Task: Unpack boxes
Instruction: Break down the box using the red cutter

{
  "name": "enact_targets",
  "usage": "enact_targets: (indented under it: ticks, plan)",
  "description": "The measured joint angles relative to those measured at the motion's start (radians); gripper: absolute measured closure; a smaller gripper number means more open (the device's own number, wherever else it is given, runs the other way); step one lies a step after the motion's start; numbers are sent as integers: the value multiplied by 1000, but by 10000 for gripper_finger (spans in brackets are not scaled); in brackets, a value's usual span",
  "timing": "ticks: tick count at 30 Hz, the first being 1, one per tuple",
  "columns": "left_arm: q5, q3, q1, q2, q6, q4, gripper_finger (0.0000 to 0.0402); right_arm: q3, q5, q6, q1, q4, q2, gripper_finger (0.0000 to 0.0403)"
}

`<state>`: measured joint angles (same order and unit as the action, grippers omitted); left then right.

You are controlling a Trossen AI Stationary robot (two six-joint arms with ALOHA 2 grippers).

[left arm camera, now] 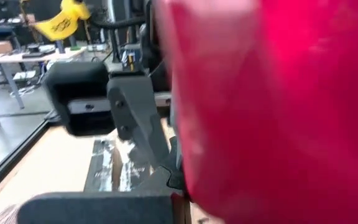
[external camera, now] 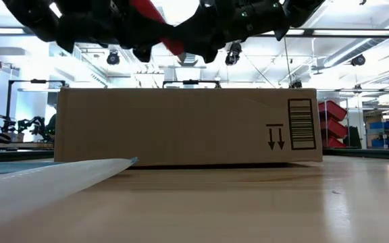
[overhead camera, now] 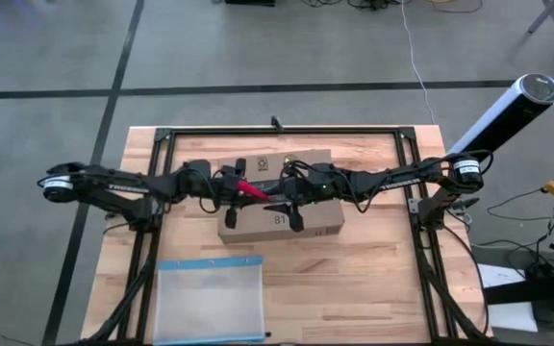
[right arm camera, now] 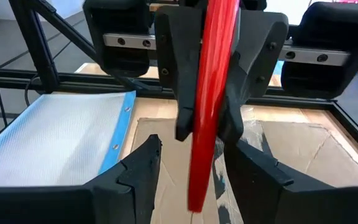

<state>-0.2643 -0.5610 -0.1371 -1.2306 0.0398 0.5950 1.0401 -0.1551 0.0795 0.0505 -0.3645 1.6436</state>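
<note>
The brown cardboard box (overhead camera: 282, 197) lies flat on the wooden table, with tape along its top seam (right arm camera: 253, 143). Above it my left gripper (overhead camera: 241, 187), reaching in from the left, is shut on a small red tool (overhead camera: 253, 191). My right gripper (right arm camera: 197, 180) comes from the right and is open. Its fingers (right arm camera: 142, 168) stand on either side of the tool's free lower end (right arm camera: 194, 193), and I cannot tell whether they touch it. In the low view the tool (external camera: 159, 27) hangs clear above the box (external camera: 188, 125). My left gripper pinches the red tool between its two fingers (right arm camera: 179, 93), across the tool's flat sides (right arm camera: 213, 74), about midway along it. The fingers come from the table's left, slanting down. The tool sticks out past the fingertips toward my right gripper, tilted down and lifted clear of the box top.
A clear plastic pouch with a blue edge (overhead camera: 210, 298) lies flat on the table's near left part, in front of the box. A black metal frame (overhead camera: 162, 135) borders the table on all sides. Bare wood (overhead camera: 354, 279) lies near right of the box.
</note>
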Motion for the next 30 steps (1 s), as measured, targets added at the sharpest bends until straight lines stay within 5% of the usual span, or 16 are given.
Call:
enact_targets:
  ticks: [12,21,30]
  plan:
    - [-42,0,0,-67,-34,91,381,0,0,-8,3,15,0,304]
    - [-16,0,-2,-70,-41,99,380,0,19,3,3,20,0,388]
    - [-11,0,-1,-63,-51,85,299,0,90,68,4,90,-4,388]
